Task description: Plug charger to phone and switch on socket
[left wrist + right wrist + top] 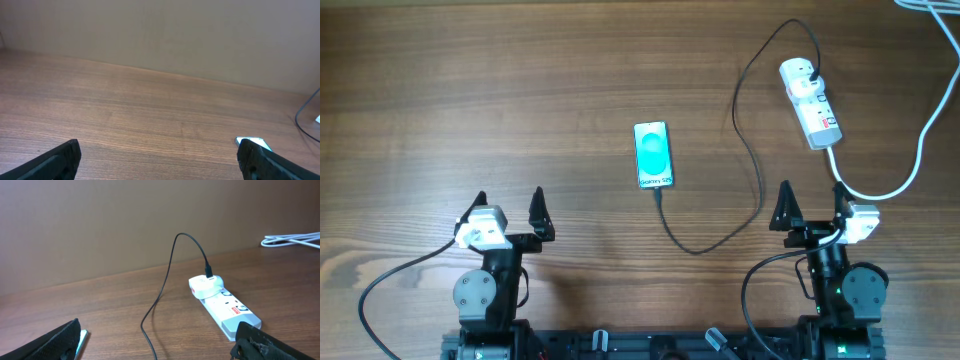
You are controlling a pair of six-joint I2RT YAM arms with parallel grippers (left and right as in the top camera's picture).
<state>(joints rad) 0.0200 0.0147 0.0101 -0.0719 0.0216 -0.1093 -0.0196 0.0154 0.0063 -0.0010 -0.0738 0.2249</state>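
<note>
Gaping wide and empty, left hand and right hand hover apart from the phone.

The phone lies flat near the middle of the table. The socket lies to its right and farther back, its length running front to back. The charger has its plug head on the socket's far end. From there it arcs back and left, runs forward between phone and socket, then curls round to the phone's near end. The cord leaves the socket's near end, loops right and runs off at the far right corner. The left gripper sits at the near side, left of the phone. The right gripper sits in front of the socket.
</note>
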